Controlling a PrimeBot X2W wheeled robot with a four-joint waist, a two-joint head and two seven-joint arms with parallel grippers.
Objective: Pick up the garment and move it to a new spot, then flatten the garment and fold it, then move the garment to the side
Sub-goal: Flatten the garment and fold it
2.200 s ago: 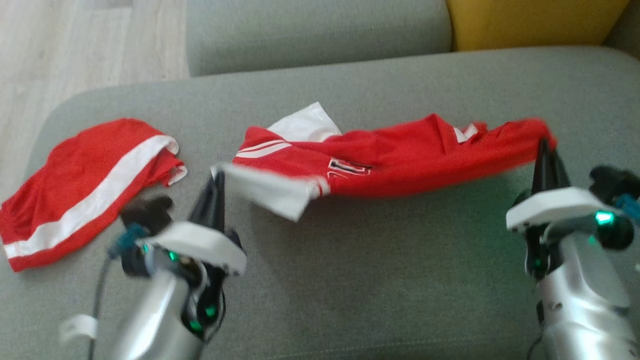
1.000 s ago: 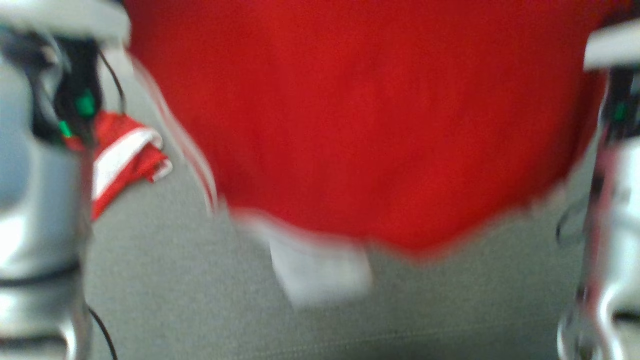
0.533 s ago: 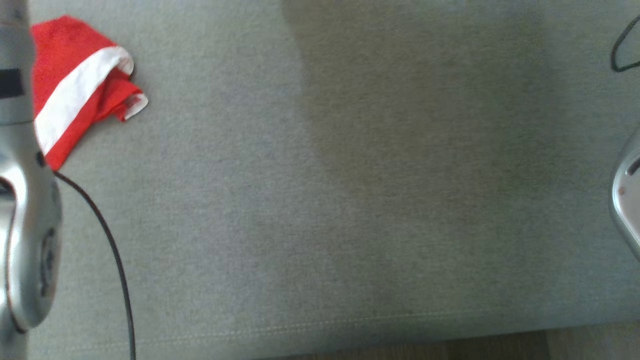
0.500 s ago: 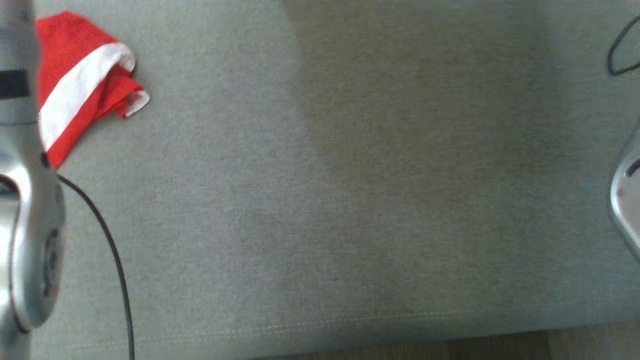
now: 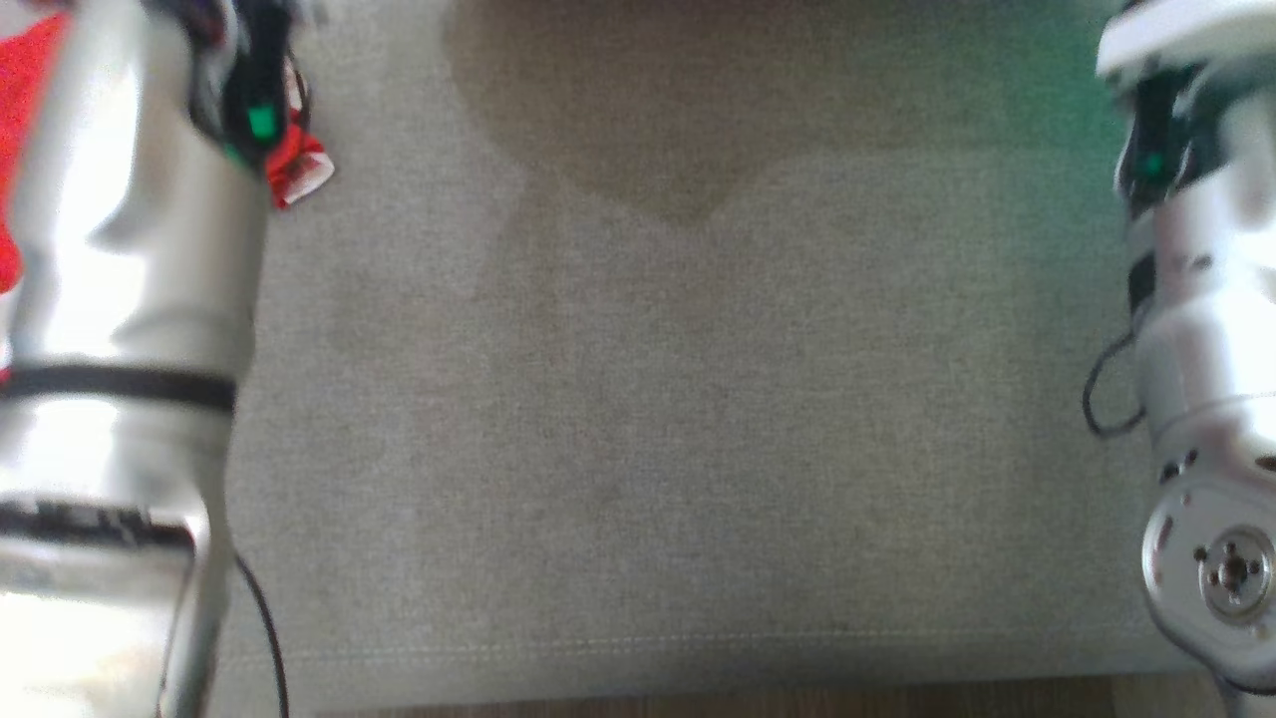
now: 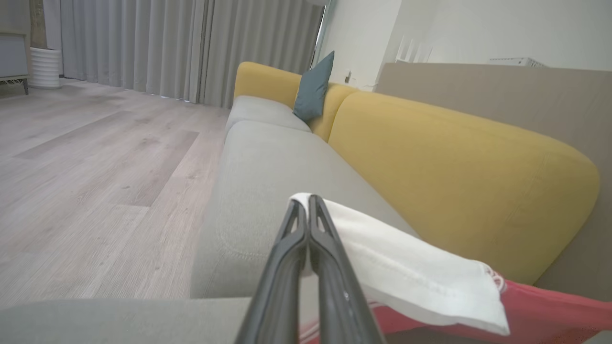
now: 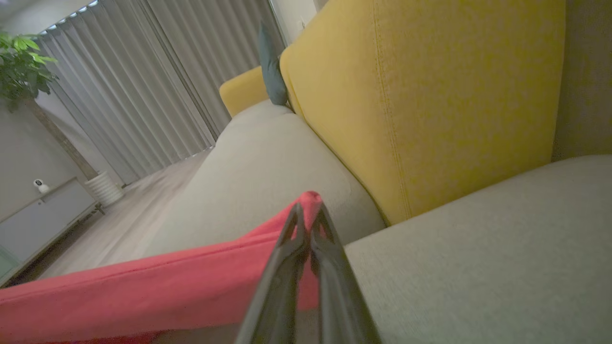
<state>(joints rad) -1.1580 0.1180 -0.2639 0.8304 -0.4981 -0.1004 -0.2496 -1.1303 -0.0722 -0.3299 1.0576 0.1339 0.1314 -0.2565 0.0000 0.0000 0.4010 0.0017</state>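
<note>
Garment, a red jersey of smooth knit with a white stitched sleeve, is hanging above the grey woven sofa seat, its long axis running side to side between 2 grippers. Left gripper is pinching the white sleeve edge, fingers pressed together on cloth. Right gripper is clamping a red folded edge before the yellow backrest.

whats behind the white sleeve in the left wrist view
Behind the white sleeve, pinched by the left pincer: grey sofa seat and yellow backrest. The seat patch it covers is hidden.
</note>
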